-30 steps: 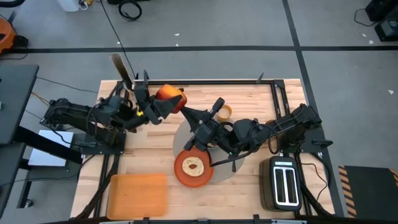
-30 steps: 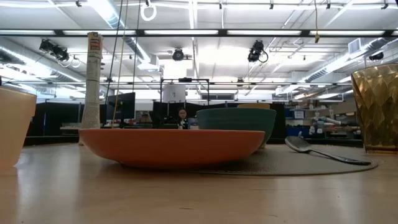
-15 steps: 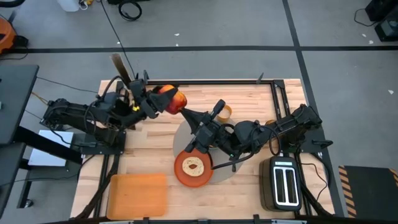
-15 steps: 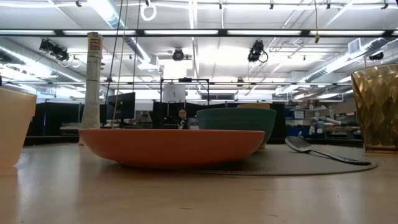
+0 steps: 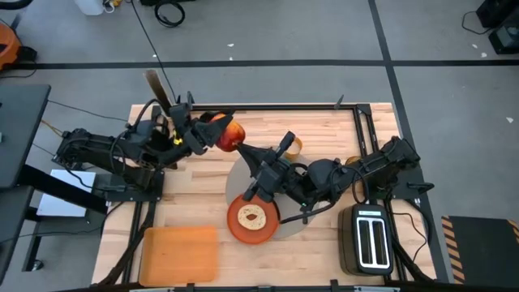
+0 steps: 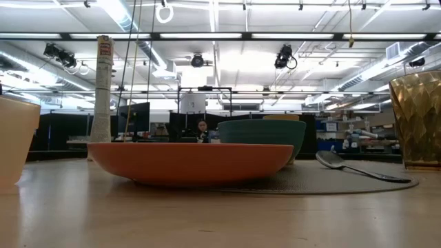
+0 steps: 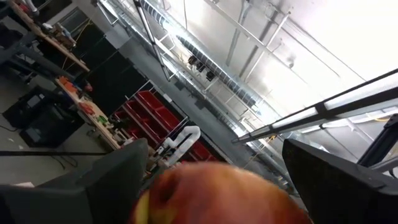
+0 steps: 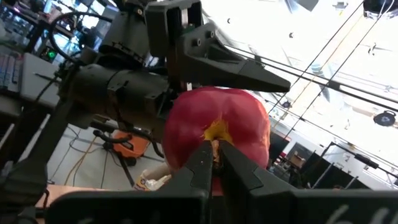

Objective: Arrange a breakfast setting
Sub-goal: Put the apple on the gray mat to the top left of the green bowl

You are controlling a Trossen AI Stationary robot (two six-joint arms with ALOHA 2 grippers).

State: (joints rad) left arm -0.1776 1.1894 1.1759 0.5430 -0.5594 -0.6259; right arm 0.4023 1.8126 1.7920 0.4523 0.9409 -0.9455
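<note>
We see the round red apple (image 8: 217,130) raised above the table, between our left claw's (image 5: 212,134) widely spread fingers; our right claw (image 5: 243,150), pinched closed, grips its stem. We judge the stem may snap, dropping the apple.

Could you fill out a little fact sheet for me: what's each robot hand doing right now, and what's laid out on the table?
left gripper: jaws wide around the red apple, raised near the table's far edge
right gripper: shut, fingertips at the apple's stem end
handover: apple sits between both grippers
grey mat: mid-table
orange plate: on the mat's near edge, bagel half on it
teal bowl: behind the plate
metal spoon: on the mat
toaster: near right corner
</note>
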